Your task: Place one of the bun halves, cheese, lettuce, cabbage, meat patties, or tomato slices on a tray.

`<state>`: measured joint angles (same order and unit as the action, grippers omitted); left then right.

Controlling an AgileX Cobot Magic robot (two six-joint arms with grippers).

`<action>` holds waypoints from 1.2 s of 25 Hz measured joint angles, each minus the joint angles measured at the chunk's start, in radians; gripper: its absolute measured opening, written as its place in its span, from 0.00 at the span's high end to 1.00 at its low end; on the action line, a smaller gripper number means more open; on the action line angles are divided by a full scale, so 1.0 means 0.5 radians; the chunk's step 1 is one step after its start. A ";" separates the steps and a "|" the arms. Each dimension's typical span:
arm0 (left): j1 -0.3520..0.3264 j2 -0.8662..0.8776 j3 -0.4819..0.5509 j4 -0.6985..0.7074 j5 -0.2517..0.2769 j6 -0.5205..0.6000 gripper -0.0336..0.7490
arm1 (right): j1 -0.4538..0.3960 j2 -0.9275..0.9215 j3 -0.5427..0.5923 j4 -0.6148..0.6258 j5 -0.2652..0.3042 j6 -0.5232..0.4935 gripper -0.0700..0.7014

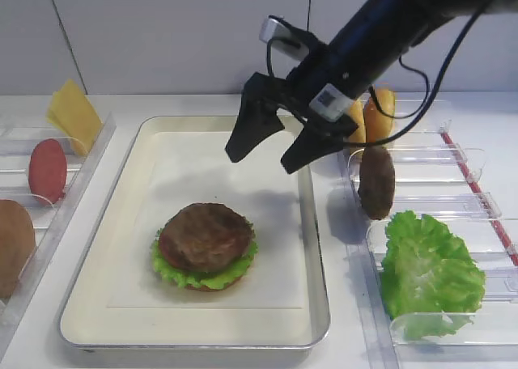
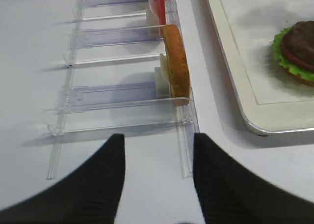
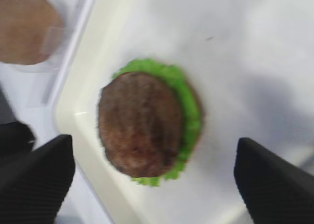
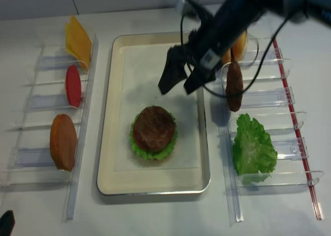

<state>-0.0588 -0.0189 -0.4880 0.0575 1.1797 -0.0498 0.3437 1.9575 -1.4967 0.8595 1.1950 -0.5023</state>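
Observation:
On the cream tray point(image 1: 316, 223) point(image 4: 204, 143) lies a stack with a brown meat patty point(image 1: 205, 236) point(image 3: 140, 123) point(image 4: 153, 127) on top, frilly lettuce point(image 1: 174, 273) ringing it and a red slice showing under it in the left wrist view. My right gripper point(image 1: 263, 160) point(image 3: 153, 140) point(image 4: 177, 90) hangs open above the tray, behind the stack and clear of it, holding nothing. My left gripper point(image 2: 158, 138) is open over bare table beside the left rack. Cabbage is out of view.
The left rack holds cheese point(image 1: 73, 114), a tomato slice point(image 1: 47, 169) and a bun half point(image 1: 12, 243) point(image 2: 176, 62). The right rack holds bun halves point(image 1: 379, 114), a second patty point(image 1: 376, 181) on edge and a lettuce leaf point(image 1: 429, 268).

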 joint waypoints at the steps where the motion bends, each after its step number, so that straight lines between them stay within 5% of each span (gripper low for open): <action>1: 0.000 0.000 0.000 0.000 0.000 0.000 0.55 | 0.000 0.000 -0.076 -0.108 0.009 0.059 0.05; 7: 0.000 0.000 0.000 0.000 0.000 0.000 0.56 | 0.000 -0.037 -0.362 -0.579 0.034 0.326 0.05; 14: 0.000 0.000 0.000 0.000 0.000 0.000 0.56 | 0.000 -0.354 -0.352 -1.224 0.070 0.554 0.05; 21: 0.000 0.000 0.000 0.000 0.000 0.000 0.56 | -0.053 -0.790 -0.005 -1.473 0.088 0.605 0.08; 30: 0.000 0.000 0.000 0.000 0.000 0.000 0.56 | -0.479 -1.445 0.714 -1.414 0.087 0.549 0.16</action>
<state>-0.0588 -0.0189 -0.4880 0.0575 1.1797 -0.0498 0.1042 1.2349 -1.1399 0.1526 1.2385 -0.2279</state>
